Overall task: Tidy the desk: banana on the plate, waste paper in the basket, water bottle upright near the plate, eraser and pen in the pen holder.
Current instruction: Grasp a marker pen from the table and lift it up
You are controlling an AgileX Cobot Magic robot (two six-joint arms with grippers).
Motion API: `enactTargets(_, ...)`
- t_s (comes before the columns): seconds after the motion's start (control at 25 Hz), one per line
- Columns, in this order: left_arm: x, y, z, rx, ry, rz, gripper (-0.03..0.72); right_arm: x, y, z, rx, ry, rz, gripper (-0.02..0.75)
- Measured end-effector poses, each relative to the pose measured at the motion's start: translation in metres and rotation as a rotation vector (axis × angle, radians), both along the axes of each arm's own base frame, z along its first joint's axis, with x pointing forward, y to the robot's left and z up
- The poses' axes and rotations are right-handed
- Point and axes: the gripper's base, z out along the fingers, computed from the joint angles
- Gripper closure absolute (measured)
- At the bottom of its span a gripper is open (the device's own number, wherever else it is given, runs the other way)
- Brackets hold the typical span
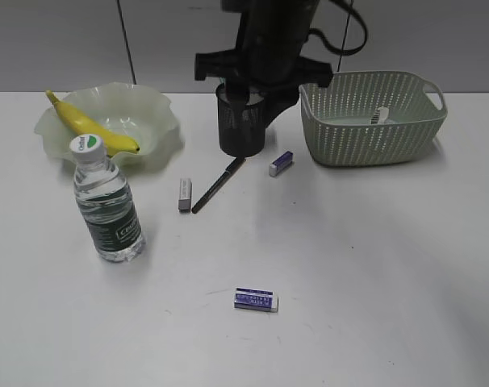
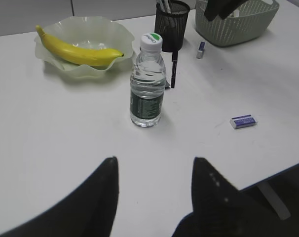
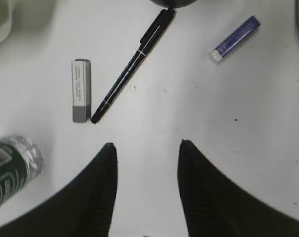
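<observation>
Nearest on the white table (image 1: 374, 266), a blue-sleeved eraser (image 1: 256, 300) is seen lying flat, well apart from everything else. To the left and farther back, the water bottle (image 1: 107, 203) stands upright with its white and green cap on, just in front of the pale green wavy-rimmed plate (image 1: 152, 113), on which the banana (image 1: 89, 125) is laid. Near the middle, a grey eraser (image 1: 185, 193) lies just beside the black pen (image 1: 218, 185), whose far end reaches the foot of the black mesh pen holder (image 1: 243, 121). A second blue eraser (image 1: 281, 163) lies right of the pen. At far right the pale green basket (image 1: 372, 121) is set, something small inside it. The left gripper (image 2: 154, 170) is held apart over bare table, empty. The right gripper (image 3: 145, 158) is likewise spread and empty, above the pen and erasers
</observation>
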Motion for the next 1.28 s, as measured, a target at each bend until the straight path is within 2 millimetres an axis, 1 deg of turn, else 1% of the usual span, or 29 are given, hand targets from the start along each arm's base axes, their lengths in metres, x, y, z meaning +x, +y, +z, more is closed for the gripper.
enactTargets(0.12, 0.0, 0.0, 0.0, 0.0, 0.0, 0.0, 0.326, 0.021, 0.017, -0.035, 0.005, 0.061, -0.069, 0.404)
enactTargets(0.16, 0.0, 0.0, 0.0, 0.0, 0.0, 0.0, 0.326, 0.025, 0.023, -0.04, 0.033, 0.072, -0.094, 0.4)
enactTargets(0.24, 0.0, 0.0, 0.0, 0.0, 0.0, 0.0, 0.326, 0.033, 0.033, -0.056, 0.077, 0.105, -0.141, 0.39)
enactTargets(0.32, 0.0, 0.0, 0.0, 0.0, 0.0, 0.0, 0.326, 0.038, 0.039, -0.066, 0.117, 0.136, -0.206, 0.384)
enactTargets(0.44, 0.0, 0.0, 0.0, 0.0, 0.0, 0.0, 0.326, 0.039, 0.043, -0.085, 0.136, 0.202, -0.315, 0.382)
enactTargets(0.6, 0.0, 0.0, 0.0, 0.0, 0.0, 0.0, 0.326, 0.04, 0.044, -0.107, 0.122, 0.248, -0.372, 0.377)
enactTargets(0.8, 0.0, 0.0, 0.0, 0.0, 0.0, 0.0, 0.337, 0.04, 0.044, -0.125, 0.105, 0.28, -0.422, 0.377)
enactTargets(1.0, 0.0, 0.0, 0.0, 0.001, 0.0, 0.001, 0.342, 0.04, 0.043, -0.145, 0.067, 0.301, -0.435, 0.377)
enactTargets(1.2, 0.0, 0.0, 0.0, 0.001, 0.0, 0.001, 0.344, 0.04, 0.043, -0.146, 0.065, 0.3, -0.437, 0.377)
enactTargets(1.24, 0.0, 0.0, 0.0, 0.001, 0.0, 0.001, 0.345, 0.04, 0.043, -0.147, 0.065, 0.3, -0.437, 0.382)
enactTargets(1.28, 0.0, 0.0, 0.0, 0.001, 0.0, 0.001, 0.346, 0.04, 0.043, -0.146, 0.066, 0.299, -0.436, 0.404)
